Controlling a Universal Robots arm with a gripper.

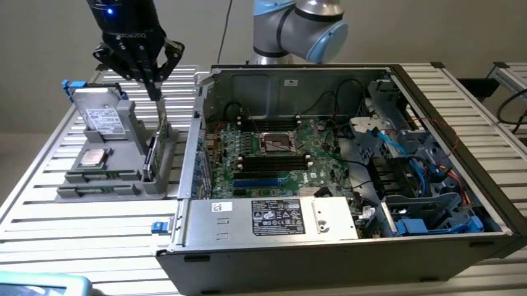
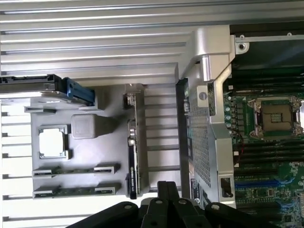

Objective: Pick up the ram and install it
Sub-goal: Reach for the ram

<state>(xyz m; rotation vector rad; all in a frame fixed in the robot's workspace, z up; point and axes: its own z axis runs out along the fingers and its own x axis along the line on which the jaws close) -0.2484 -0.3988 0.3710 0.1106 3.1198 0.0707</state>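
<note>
Above the tray's [image 2: 107, 152] case-side edge, my gripper [image 1: 154, 92] hangs with its jaws pressed together, gripping nothing. Ram [image 2: 76, 169] stands on edge in a slot at the tray's end farthest from my fingertips, a second stick alongside. An upright card [image 2: 133, 156] stands on the tray below me.

— What does the arm [image 1: 298, 28] look like, up behind the computer case [image 1: 329, 262]?
— Rounded silver-grey joint housings with a pale blue cap [image 1: 265, 24].
— And the gripper [image 1: 153, 92], off the case's side at the exterior view's left?
— All black, with white ROBOTIQ lettering [image 1: 132, 37] and a blue light [image 1: 110, 10] above it. Angled links [image 2: 156, 209] with round pivots taper into slim fingers [image 2: 164, 190].
</note>
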